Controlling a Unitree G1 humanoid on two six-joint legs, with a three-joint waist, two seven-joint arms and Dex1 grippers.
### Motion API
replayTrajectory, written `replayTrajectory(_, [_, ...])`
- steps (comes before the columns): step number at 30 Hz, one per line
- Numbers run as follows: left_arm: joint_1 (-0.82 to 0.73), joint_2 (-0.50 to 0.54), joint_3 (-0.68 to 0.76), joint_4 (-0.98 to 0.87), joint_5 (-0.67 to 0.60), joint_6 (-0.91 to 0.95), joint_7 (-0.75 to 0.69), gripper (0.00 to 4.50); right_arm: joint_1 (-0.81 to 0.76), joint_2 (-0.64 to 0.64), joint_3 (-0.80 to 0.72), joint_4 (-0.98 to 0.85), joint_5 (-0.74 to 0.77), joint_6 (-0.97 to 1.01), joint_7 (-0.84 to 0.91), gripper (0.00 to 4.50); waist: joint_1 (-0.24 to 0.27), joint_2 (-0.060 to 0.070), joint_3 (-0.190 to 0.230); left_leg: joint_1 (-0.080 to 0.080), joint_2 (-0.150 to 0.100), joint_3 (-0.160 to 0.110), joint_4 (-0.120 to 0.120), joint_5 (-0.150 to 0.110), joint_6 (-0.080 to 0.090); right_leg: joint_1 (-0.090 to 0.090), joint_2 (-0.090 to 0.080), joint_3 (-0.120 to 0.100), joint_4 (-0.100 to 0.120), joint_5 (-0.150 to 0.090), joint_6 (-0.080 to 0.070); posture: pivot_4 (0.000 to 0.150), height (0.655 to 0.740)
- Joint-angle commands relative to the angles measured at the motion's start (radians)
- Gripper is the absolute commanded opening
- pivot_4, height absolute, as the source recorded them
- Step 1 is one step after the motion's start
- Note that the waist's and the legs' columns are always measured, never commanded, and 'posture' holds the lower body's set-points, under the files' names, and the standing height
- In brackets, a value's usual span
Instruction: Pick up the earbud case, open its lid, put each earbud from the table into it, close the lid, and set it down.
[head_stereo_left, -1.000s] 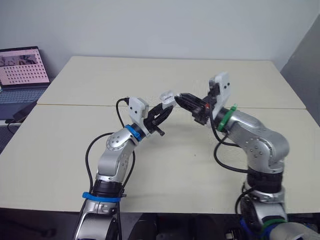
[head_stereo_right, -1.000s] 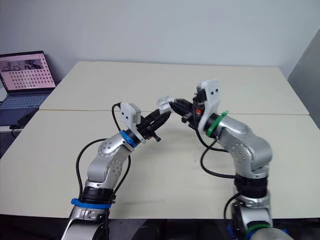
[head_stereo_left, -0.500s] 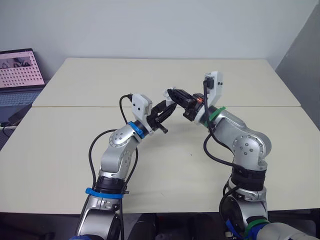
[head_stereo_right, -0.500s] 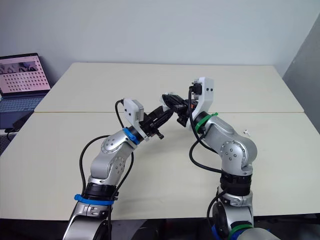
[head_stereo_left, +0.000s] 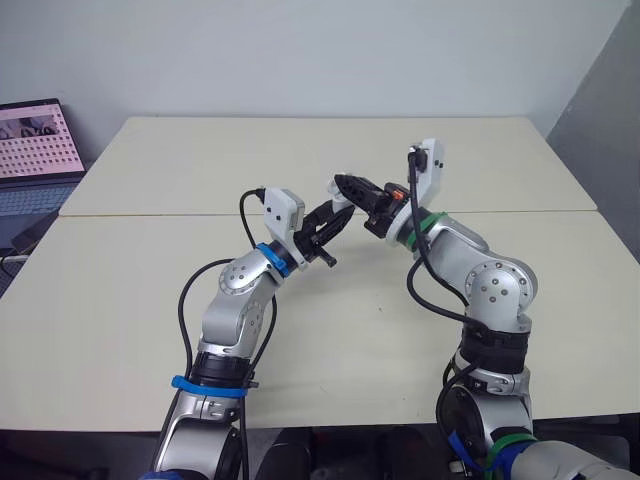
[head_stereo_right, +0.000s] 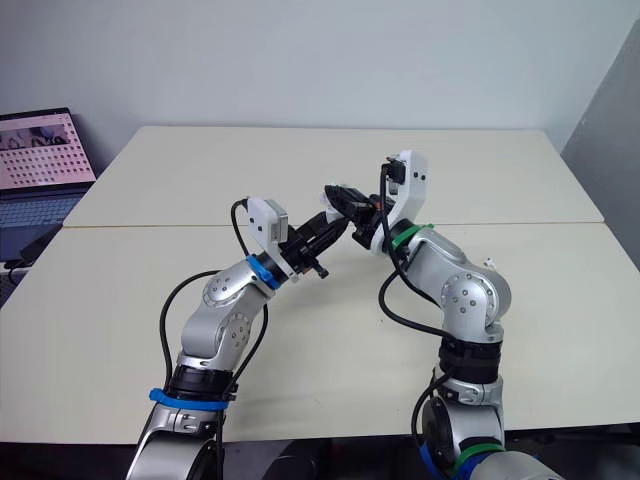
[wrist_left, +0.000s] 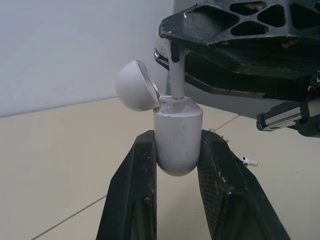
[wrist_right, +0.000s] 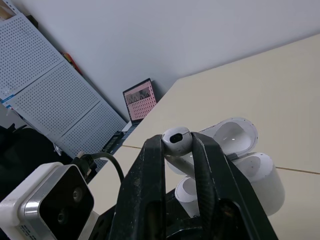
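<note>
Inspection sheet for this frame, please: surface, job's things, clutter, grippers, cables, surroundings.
Surface: two beige tables joined at a seam.
Job's things: case held above the tables, lid open; earbud with its stem at the case's mouth; second earbud lying on the table.
Clutter: nothing seen.
Grippers: left gripper shut on case; right gripper shut on earbud.
Cables: black cables looped along both arms.
Surroundings: laptop, pegboard, pale wall.

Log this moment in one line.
left end effector: holds open earbud case | right end effector: holds earbud, stem at case opening | other earbud: on table
</note>
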Motion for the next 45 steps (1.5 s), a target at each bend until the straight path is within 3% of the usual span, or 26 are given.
replayTrajectory(1, [-0.026, -0.004, -0.004, -0.039, -0.009, -0.021, -0.005, 0.75, -0.011, 0.002, 0.013, -0.012, 0.023, -0.022, -0.002, 0.40, 0.000, 0.000, 0.000, 0.000, 0.000, 0.000, 0.000, 0.000, 0.000, 0.000, 0.000, 0.000, 0.000, 0.000, 0.000, 0.150, 0.7400])
replayTrajectory(13, [-0.027, -0.001, -0.001, -0.050, -0.011, -0.015, -0.003, 0.75, 0.014, -0.007, 0.030, 0.000, 0.013, -0.019, -0.024, 0.40, 0.000, 0.000, 0.000, 0.000, 0.000, 0.000, 0.000, 0.000, 0.000, 0.000, 0.000, 0.000, 0.000, 0.000, 0.000, 0.150, 0.7400])
replayTrajectory(20, [-0.022, 0.000, -0.003, -0.065, -0.015, -0.004, -0.002, 0.75, 0.031, -0.001, 0.025, -0.004, 0.020, -0.031, -0.051, 2.68, 0.000, 0.000, 0.000, 0.000, 0.000, 0.000, 0.000, 0.000, 0.000, 0.000, 0.000, 0.000, 0.000, 0.000, 0.000, 0.150, 0.7400])
replayTrajectory(39, [-0.021, 0.005, -0.005, -0.062, -0.016, 0.004, -0.010, 0.75, -0.001, -0.059, 0.005, -0.041, 0.078, -0.081, -0.032, 2.68, 0.000, 0.000, 0.000, 0.000, 0.000, 0.000, 0.000, 0.000, 0.000, 0.000, 0.000, 0.000, 0.000, 0.000, 0.000, 0.150, 0.7400])
replayTrajectory(45, [-0.022, 0.006, -0.005, -0.060, -0.016, 0.004, -0.011, 0.75, 0.007, -0.126, 0.077, -0.057, 0.024, -0.103, 0.014, 2.68, -0.001, 0.000, 0.000, 0.000, 0.000, 0.001, 0.000, 0.000, 0.000, 0.000, 0.000, 0.001, 0.000, 0.000, 0.000, 0.150, 0.7400])
